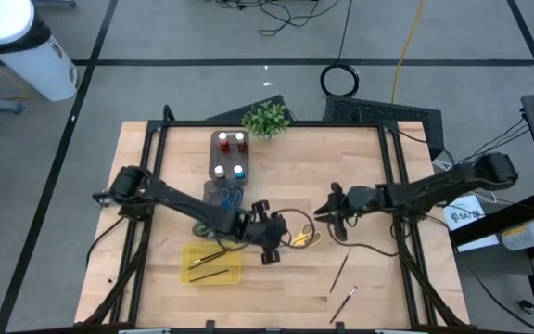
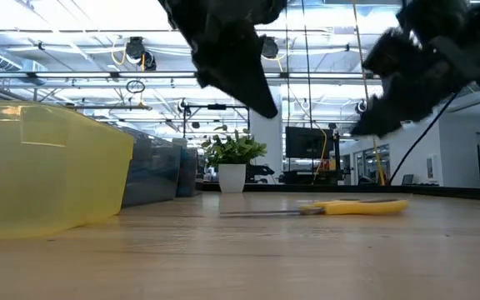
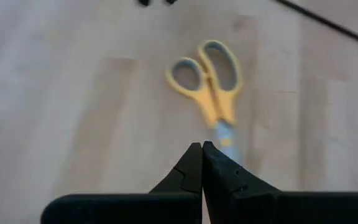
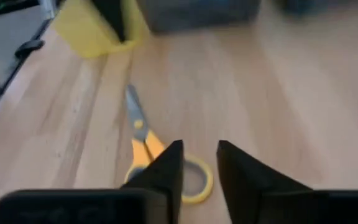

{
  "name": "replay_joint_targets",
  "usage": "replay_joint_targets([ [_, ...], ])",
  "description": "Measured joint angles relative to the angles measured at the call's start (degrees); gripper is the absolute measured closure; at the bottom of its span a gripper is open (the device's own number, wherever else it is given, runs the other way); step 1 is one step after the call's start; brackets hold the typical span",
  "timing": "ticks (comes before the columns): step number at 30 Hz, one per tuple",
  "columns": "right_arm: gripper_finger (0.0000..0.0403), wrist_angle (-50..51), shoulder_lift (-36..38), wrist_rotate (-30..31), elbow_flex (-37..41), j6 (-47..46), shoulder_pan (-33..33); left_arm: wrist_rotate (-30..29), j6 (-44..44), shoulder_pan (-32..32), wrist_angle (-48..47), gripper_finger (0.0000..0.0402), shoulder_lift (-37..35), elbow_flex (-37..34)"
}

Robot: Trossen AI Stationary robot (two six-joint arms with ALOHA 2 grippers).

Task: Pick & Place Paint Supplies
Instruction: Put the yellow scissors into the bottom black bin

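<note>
2 grippers flank the yellow-handled scissors (image 1: 306,238) lying flat on the table (image 1: 369,186). Only the high view shows 2 brushes (image 1: 341,288) near the front edge and bottles in the grey organiser (image 1: 229,155). Blades point toward the yellow tray (image 1: 211,263), handles toward the right gripper (image 4: 199,163), narrowly parted just above them. The left gripper (image 3: 202,149), pressed closed, hangs over the blades.

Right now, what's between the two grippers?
The yellow-handled scissors lie flat on the wood between the shut left gripper and the open right gripper, per the high view.
</note>
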State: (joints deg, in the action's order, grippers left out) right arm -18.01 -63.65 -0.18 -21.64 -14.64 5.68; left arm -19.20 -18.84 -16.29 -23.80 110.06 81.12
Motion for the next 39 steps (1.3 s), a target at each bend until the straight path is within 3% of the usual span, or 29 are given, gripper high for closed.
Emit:
replay_joint_targets([
  [3, 0.0274, -0.10, -3.71, -0.60, 1.13, -15.98, -0.30, 1.91, -1.22, -1.43, 3.23, 0.0390, 2.50, 0.00],
  [7, 0.0219, 1.41, -6.20, -9.37, 1.13, -31.28, -1.20, 2.71, -1.03, -2.55, 6.71, 0.0374, 6.43, 0.00],
  [11, 0.0188, 1.54, -8.14, -13.37, 1.05, -40.31, 0.39, 2.73, -2.46, -1.90, 6.84, 0.0383, 10.23, 0.00],
  [16, 0.0183, 2.03, -11.56, -13.51, 1.04, -44.96, 2.52, 3.47, -5.05, -0.61, 7.62, 0.0396, 13.32, 0.22],
  [21, 0.0191, -0.09, -16.29, -13.28, 0.83, -47.46, 3.43, 6.21, -5.96, 0.29, 8.14, 0.0379, 14.12, 0.24],
  [26, 0.0193, -5.70, -20.20, -14.37, 0.87, -47.40, 3.40, 6.78, -5.71, 0.36, 8.26, 0.0396, 14.20, 0.24],
  [30, 0.0210, -5.55, -20.97, -16.69, 0.88, -44.85, 3.40, 6.79, -5.71, 0.38, 8.49, 0.0386, 14.25, 0.22],
  [34, 0.0261, -4.54, -21.10, -17.96, 0.91, -40.83, 3.51, 6.79, -5.57, 0.38, 8.47, 0.0392, 14.30, 0.20],
  [39, 0.0358, -2.50, -21.08, -19.04, 0.93, -34.00, 4.12, 6.80, -5.37, 0.41, 8.77, 0.0389, 14.38, 0.15],
])
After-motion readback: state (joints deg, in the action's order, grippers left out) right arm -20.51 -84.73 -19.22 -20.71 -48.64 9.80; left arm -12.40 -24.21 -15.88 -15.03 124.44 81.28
